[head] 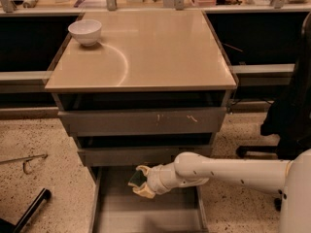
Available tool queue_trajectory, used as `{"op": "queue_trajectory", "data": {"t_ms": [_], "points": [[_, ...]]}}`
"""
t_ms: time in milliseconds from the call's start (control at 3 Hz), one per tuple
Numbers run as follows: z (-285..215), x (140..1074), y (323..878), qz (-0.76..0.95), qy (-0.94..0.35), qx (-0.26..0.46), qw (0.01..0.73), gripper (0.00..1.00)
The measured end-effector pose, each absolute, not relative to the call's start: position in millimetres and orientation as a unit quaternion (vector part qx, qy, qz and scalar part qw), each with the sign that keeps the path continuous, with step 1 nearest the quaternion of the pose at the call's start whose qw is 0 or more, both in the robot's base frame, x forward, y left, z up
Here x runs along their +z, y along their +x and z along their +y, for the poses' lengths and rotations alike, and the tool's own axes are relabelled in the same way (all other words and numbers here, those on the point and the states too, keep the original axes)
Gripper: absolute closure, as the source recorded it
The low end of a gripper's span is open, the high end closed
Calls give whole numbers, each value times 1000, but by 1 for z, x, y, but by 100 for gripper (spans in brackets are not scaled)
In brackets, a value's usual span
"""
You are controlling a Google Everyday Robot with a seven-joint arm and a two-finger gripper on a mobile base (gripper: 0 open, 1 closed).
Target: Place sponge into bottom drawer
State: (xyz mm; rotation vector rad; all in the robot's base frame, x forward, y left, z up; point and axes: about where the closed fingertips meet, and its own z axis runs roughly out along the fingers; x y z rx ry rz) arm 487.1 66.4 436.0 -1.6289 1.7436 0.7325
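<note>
The bottom drawer (116, 212) is pulled out below the cabinet, a wide shallow grey tray. My gripper (139, 181) reaches from the right on a white arm and hovers above the drawer's back half. It is shut on the sponge (137, 178), a small dark green pad held between the pale fingers (144, 192). The sponge is above the drawer floor, not resting on it.
The cabinet top (146, 52) carries a white bowl (85, 31) at its back left. The scratched-front drawer (146, 120) and the middle drawer (126, 155) sit above. A dark chair (291, 106) stands at right. A black bar (29, 211) and wire (26, 161) lie on the floor left.
</note>
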Motion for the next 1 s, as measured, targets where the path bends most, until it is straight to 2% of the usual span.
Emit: {"op": "queue_trajectory", "data": {"t_ms": [333,1000], "points": [[71,414,487,661,-612,291,322,100],[105,308,479,663,-581,340,327,100]]}}
